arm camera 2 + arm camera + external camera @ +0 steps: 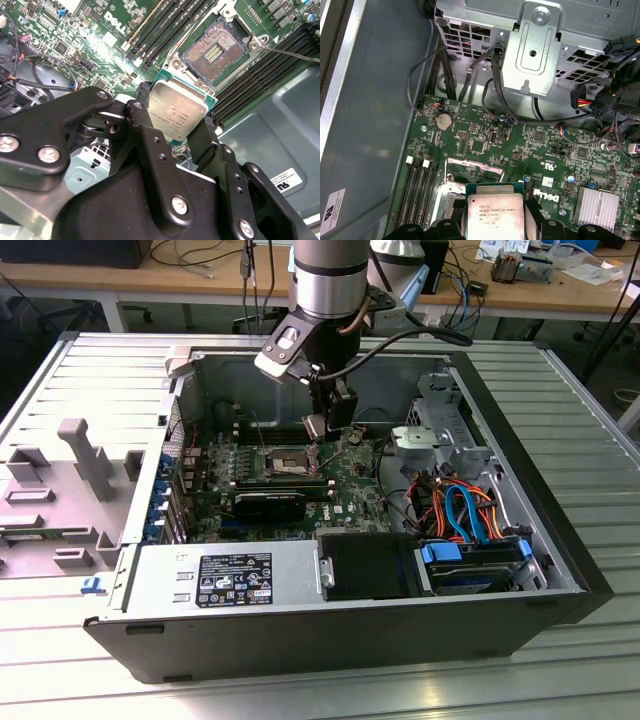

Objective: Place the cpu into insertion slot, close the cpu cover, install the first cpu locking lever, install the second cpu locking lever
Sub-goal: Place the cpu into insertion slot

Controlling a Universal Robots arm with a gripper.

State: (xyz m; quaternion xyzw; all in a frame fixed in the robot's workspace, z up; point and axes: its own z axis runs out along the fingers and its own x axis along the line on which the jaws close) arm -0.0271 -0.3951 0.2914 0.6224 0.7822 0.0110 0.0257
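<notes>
Currently the gripper [177,114] pinches the cpu [181,106] by two opposite edges, metal top facing the wrist cameras. The chip hangs above the board [125,30], apart from the insertion slot [214,52], which sits uncovered just toward the exterior view's left. Chip near-square, no real long axis.

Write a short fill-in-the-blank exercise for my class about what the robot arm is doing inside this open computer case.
1. The gripper holds the cpu between its two black ____.
2. The insertion slot is ____: no chip sits in it.
3. The circuit board around the slot is ____ in colour.
Missing words: fingers; empty; green.
</notes>
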